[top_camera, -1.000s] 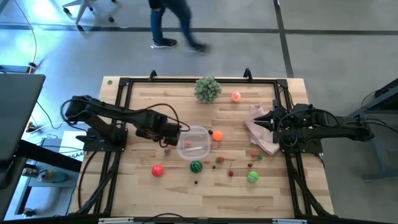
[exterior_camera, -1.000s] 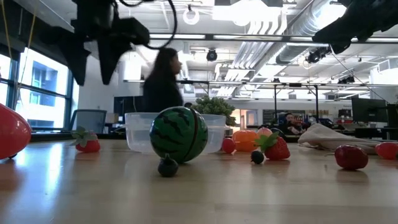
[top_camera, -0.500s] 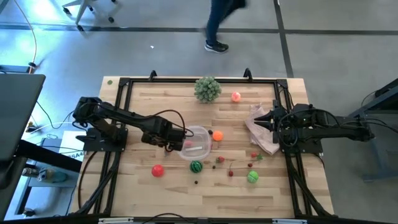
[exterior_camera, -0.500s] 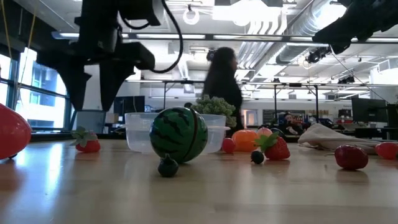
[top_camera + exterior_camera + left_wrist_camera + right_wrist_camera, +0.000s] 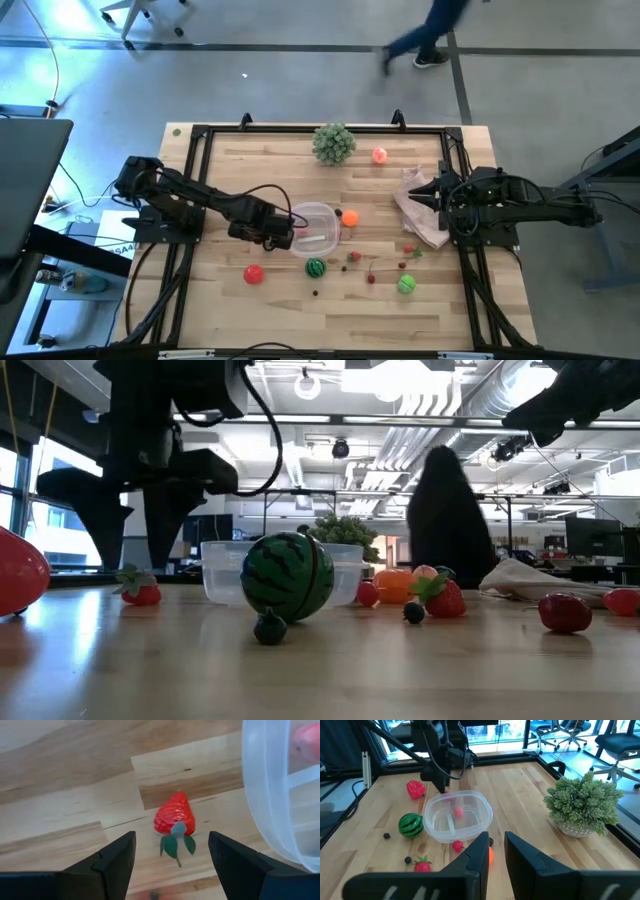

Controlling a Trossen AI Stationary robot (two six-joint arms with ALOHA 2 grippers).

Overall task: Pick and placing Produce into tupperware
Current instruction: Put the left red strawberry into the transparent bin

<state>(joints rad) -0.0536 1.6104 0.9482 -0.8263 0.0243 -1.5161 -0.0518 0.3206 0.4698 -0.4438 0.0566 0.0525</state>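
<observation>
My left gripper [image 5: 172, 849] is open and points down over a small red strawberry [image 5: 174, 815] with green leaves, which lies on its side on the wood between the two fingers, apart from both. In the low view the left gripper [image 5: 137, 535] stands just above that strawberry [image 5: 140, 590]. The clear tupperware [image 5: 313, 228] sits right beside it and holds a pink piece [image 5: 456, 811]. A striped green ball [image 5: 316, 268], a red ball [image 5: 253, 273], an orange ball [image 5: 349, 216] and berries lie around. My right gripper [image 5: 430, 195] waits open, with a narrow gap, at the table's right.
The bushy pale-green ball [image 5: 334, 143] stands near the far edge with a pink ball [image 5: 380, 155] beside it. The pinkish-white bag [image 5: 420, 215] lies under the right gripper. A green ball [image 5: 406, 285] and small red pieces sit near the right. A person walks beyond the far edge.
My left gripper has moved from beside the tupperware's left rim toward the table's near edge and down, and now stands over the strawberry, still open. The person behind the table has walked toward the right. The produce has stayed in place.
</observation>
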